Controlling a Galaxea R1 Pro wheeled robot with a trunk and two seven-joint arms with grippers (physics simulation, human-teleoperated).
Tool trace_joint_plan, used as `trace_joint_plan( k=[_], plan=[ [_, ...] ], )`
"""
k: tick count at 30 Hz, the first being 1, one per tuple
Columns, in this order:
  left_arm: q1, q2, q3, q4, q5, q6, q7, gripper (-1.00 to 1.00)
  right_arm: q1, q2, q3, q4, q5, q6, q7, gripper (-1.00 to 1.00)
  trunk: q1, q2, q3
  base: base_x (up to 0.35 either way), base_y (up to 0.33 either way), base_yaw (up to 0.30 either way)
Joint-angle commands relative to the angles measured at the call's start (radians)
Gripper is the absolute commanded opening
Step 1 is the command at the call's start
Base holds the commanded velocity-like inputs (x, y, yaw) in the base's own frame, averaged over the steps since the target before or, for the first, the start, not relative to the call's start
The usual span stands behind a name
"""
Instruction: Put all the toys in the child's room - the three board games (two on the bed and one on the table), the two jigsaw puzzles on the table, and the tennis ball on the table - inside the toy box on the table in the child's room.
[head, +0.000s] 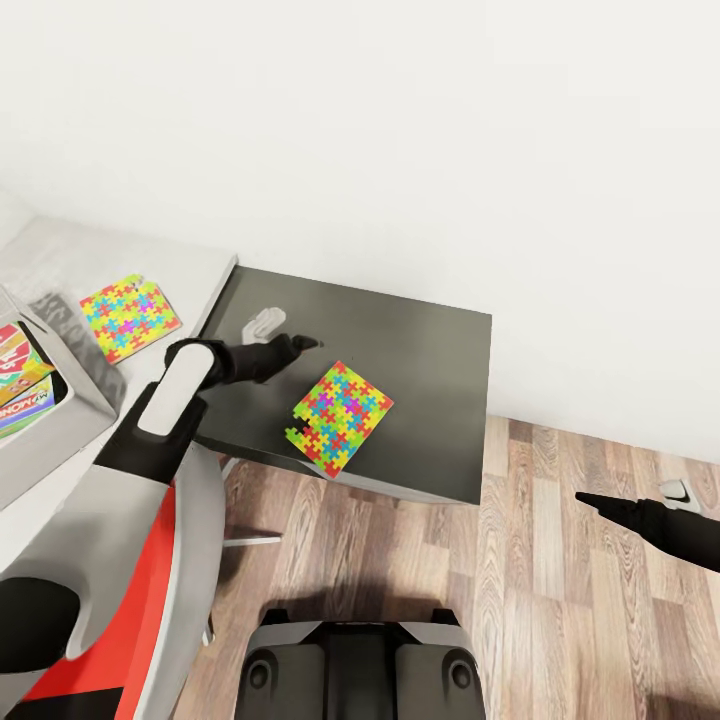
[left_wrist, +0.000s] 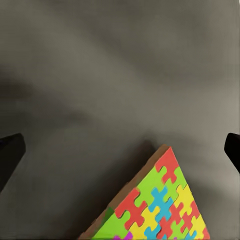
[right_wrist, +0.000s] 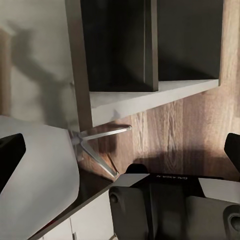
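Our left gripper hangs over the dark side table, fingers spread wide apart in the wrist view, pinching nothing. Just beside it lies a jigsaw, flat near the table's front edge; its corner shows between the fingertips. The second jigsaw rests on the pale desk, next to the toy box, which holds the Monopoly game. Our right gripper hovers over the wood floor, well apart from the table, spread and empty.
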Motion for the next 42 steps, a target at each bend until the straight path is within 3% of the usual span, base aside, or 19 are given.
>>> trace_joint_plan(
  k=[1, 7, 13, 18, 21, 23, 24, 26, 29, 31, 38, 42],
  plan=[
    [-0.001, 0.001, -0.002, -0.001, 0.011, -0.001, 0.011, 1.00, -0.001, 0.000, -0.001, 0.000, 0.009, 0.004, 0.010, 1.00, 0.001, -0.002, -0.001, 0.000, 0.000, 0.000],
    [-0.002, 0.004, 0.036, -0.028, 0.013, 0.054, 0.108, 1.00, -0.001, 0.000, -0.001, 0.000, 0.009, 0.004, 0.010, 1.00, 0.001, -0.002, -0.001, 0.000, 0.000, 0.000],
    [-0.002, -0.002, 0.044, -0.035, 0.014, 0.085, 0.186, 1.00, -0.001, 0.000, -0.001, 0.000, 0.010, 0.004, 0.010, 1.00, 0.001, -0.002, -0.001, 0.000, 0.000, 0.000],
    [-0.003, -0.006, 0.045, -0.033, 0.025, 0.097, 0.215, 1.00, -0.001, 0.000, -0.001, 0.000, 0.010, 0.004, 0.010, 1.00, 0.001, -0.002, -0.001, 0.000, 0.000, 0.000],
    [-0.004, -0.012, 0.044, -0.029, 0.052, 0.110, 0.235, 1.00, -0.001, 0.000, -0.001, 0.000, 0.009, 0.004, 0.010, 1.00, 0.001, -0.002, -0.001, 0.000, 0.000, 0.000],
    [-0.005, -0.019, 0.044, -0.021, 0.091, 0.125, 0.252, 1.00, -0.001, -0.001, -0.001, 0.000, 0.009, 0.004, 0.010, 1.00, 0.001, -0.002, -0.001, 0.000, 0.000, 0.000],
    [-0.005, -0.019, 0.044, -0.021, 0.091, 0.125, 0.252, 1.00, -0.001, -0.001, -0.001, 0.000, 0.009, 0.004, 0.010, 1.00, 0.001, -0.002, -0.001, 0.000, 0.000, 0.000],
    [-0.005, -0.024, 0.042, -0.012, 0.133, 0.137, 0.270, 1.00, -0.001, -0.001, -0.001, 0.000, 0.009, 0.004, 0.010, 1.00, 0.001, -0.002, -0.001, 0.000, 0.000, 0.000],
    [-0.005, -0.026, 0.042, -0.008, 0.153, 0.141, 0.279, 1.00, -0.001, -0.001, -0.001, 0.000, 0.009, 0.004, 0.010, 1.00, 0.001, -0.002, -0.001, 0.000, 0.000, 0.000],
    [-0.005, -0.028, 0.041, -0.001, 0.190, 0.147, 0.299, 1.00, -0.001, -0.001, -0.001, 0.000, 0.009, 0.004, 0.010, 1.00, 0.001, -0.002, -0.001, 0.000, 0.000, 0.000],
    [-0.004, -0.036, 0.040, 0.018, 0.249, 0.155, 0.328, 1.00, -0.001, -0.002, -0.001, 0.000, 0.009, 0.004, 0.010, 1.00, 0.001, -0.002, -0.001, 0.000, 0.000, 0.000],
    [-0.003, -0.046, 0.040, 0.034, 0.265, 0.157, 0.335, 1.00, -0.001, -0.002, -0.001, 0.000, 0.009, 0.004, 0.010, 1.00, 0.001, -0.002, -0.001, 0.000, 0.000, 0.000]
  ],
)
